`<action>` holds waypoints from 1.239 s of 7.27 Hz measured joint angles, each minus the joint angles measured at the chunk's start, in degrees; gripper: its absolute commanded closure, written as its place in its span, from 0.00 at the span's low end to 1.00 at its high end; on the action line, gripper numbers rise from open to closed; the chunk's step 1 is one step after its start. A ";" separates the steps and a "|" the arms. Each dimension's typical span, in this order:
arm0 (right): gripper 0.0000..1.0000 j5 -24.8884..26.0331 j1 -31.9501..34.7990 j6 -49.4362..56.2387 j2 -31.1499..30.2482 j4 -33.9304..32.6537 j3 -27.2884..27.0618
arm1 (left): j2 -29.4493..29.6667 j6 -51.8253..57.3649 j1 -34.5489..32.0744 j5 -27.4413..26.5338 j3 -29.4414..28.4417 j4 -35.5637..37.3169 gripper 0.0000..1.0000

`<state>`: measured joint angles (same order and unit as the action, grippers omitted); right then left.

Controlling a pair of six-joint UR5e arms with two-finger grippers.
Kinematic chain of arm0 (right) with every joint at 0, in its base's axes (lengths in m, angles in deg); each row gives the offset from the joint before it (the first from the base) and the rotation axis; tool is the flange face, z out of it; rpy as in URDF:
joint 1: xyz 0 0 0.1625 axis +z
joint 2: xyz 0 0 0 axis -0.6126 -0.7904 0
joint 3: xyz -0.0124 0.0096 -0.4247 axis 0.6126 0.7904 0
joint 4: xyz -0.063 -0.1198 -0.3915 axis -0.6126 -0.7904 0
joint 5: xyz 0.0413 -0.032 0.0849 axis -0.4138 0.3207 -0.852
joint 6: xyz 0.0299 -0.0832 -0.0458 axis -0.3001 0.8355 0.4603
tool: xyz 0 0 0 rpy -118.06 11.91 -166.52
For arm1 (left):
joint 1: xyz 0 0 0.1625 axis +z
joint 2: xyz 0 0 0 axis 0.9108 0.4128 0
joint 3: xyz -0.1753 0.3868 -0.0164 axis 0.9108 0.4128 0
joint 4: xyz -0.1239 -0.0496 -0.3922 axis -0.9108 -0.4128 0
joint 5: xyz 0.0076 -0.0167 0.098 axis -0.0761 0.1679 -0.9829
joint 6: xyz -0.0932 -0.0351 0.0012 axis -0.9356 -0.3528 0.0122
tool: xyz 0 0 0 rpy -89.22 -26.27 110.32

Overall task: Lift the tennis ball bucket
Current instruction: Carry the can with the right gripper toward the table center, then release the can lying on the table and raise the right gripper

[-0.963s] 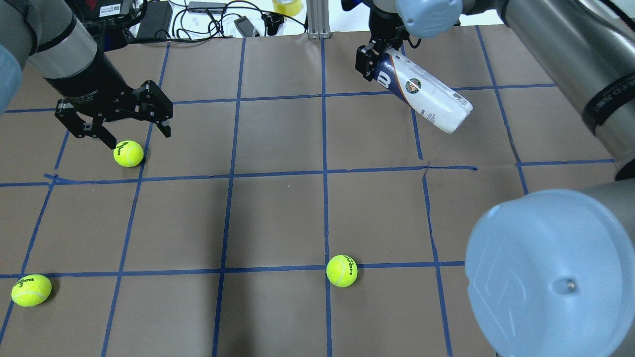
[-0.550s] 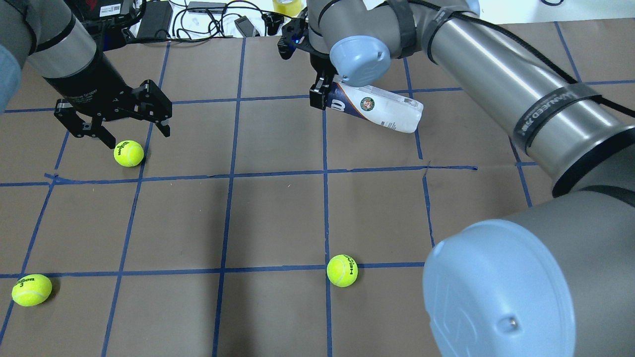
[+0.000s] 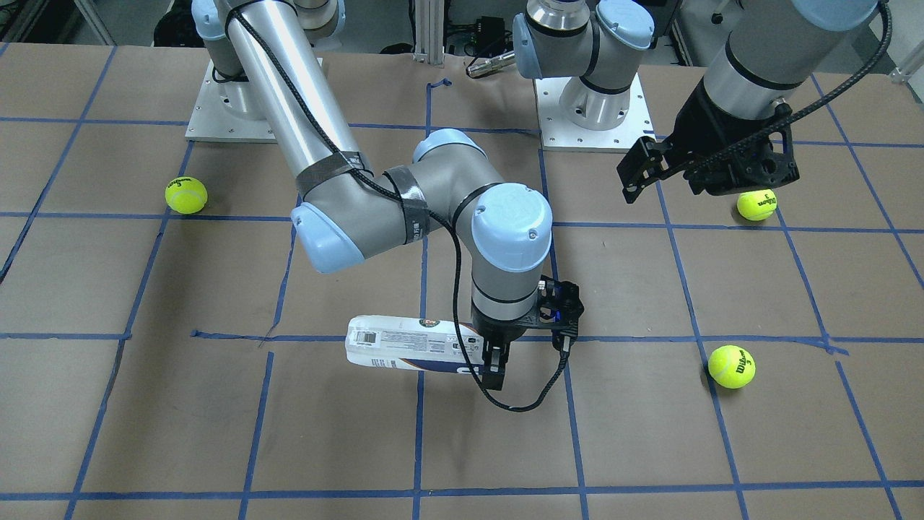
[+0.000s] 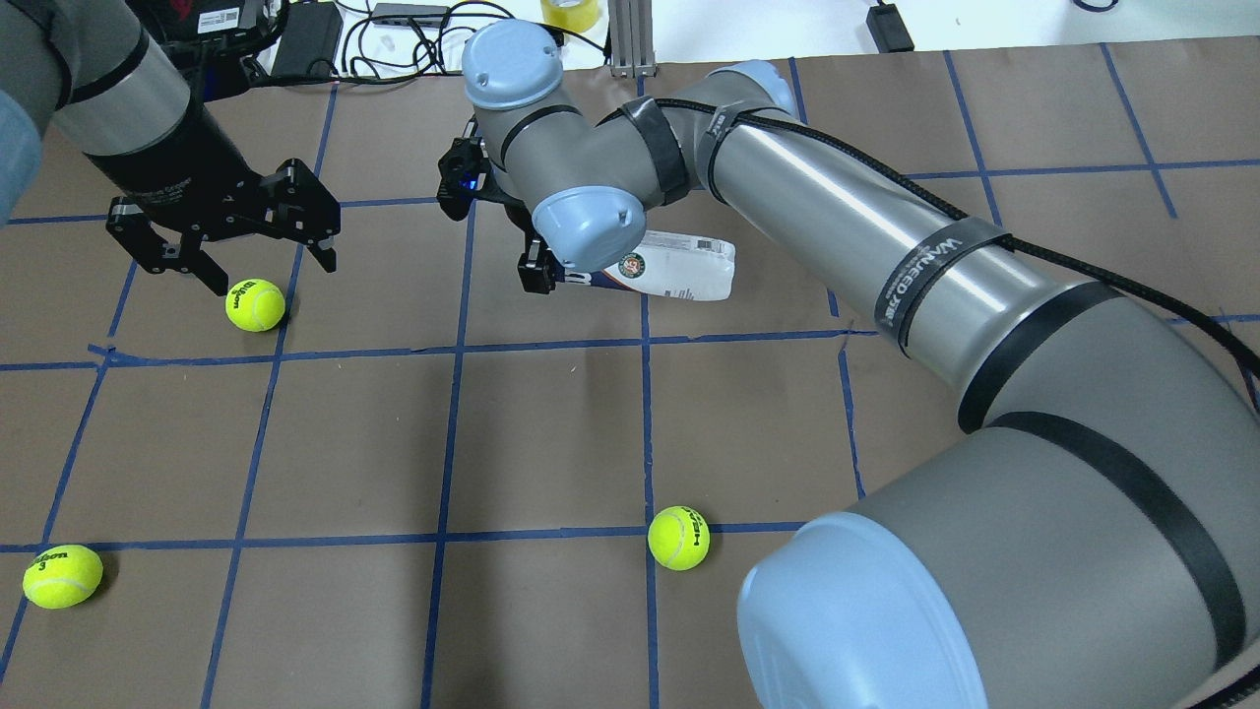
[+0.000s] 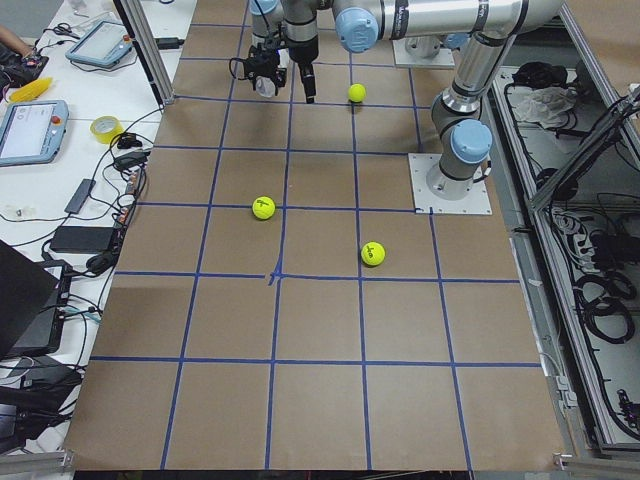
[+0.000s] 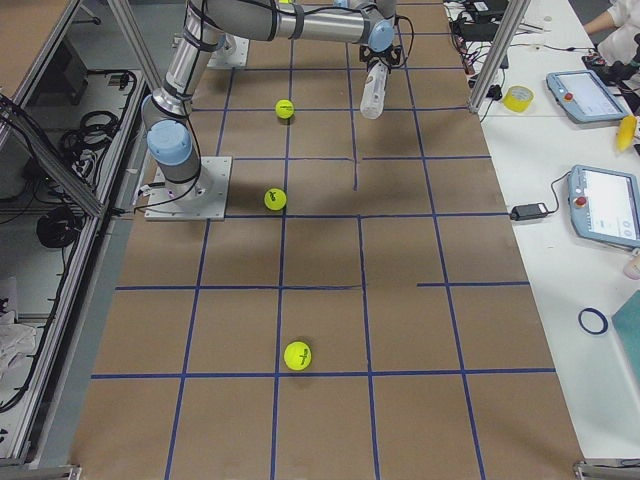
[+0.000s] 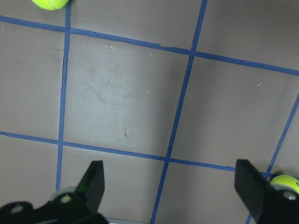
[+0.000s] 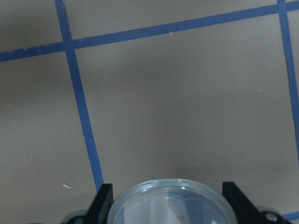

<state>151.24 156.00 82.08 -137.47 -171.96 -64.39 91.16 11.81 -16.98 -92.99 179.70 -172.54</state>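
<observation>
The tennis ball bucket (image 4: 679, 273) is a slim clear tube with a white and navy label. It lies nearly level and is held above the table. My right gripper (image 4: 539, 276) is shut on its navy end. The front view shows the tube (image 3: 404, 345) sticking out sideways from the right gripper (image 3: 495, 365), with a shadow on the paper below. The right wrist view shows the tube's round clear end (image 8: 170, 205) between the fingers. My left gripper (image 4: 271, 268) is open and empty, hovering over bare paper, with a tennis ball (image 4: 255, 304) off to one side.
Two more tennis balls lie on the brown gridded paper, one at front centre (image 4: 678, 538) and one at front left (image 4: 62, 576). Cables, a power brick (image 4: 307, 39) and a tape roll (image 4: 571, 12) sit past the far edge.
My right arm has swung left across the table carrying the tube, which has turned from slanted to nearly level. The left arm has not moved.
</observation>
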 measured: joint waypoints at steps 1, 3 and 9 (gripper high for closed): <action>1.00 -0.09 0.64 0.35 1.21 -1.74 -0.03 | 0.00 0.00 0.04 0.00 -0.06 0.00 0.00; 0.92 -0.15 1.64 1.94 2.42 -3.31 -0.23 | 0.00 0.06 0.06 -0.06 -0.12 0.00 0.00; 0.00 -3.70 1.85 3.63 2.47 -10.07 -4.12 | 0.00 0.09 0.07 -0.26 0.00 0.07 0.00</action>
<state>147.53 157.85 85.71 -135.00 -182.03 -68.51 91.16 11.89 -16.91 -93.24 179.70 -172.46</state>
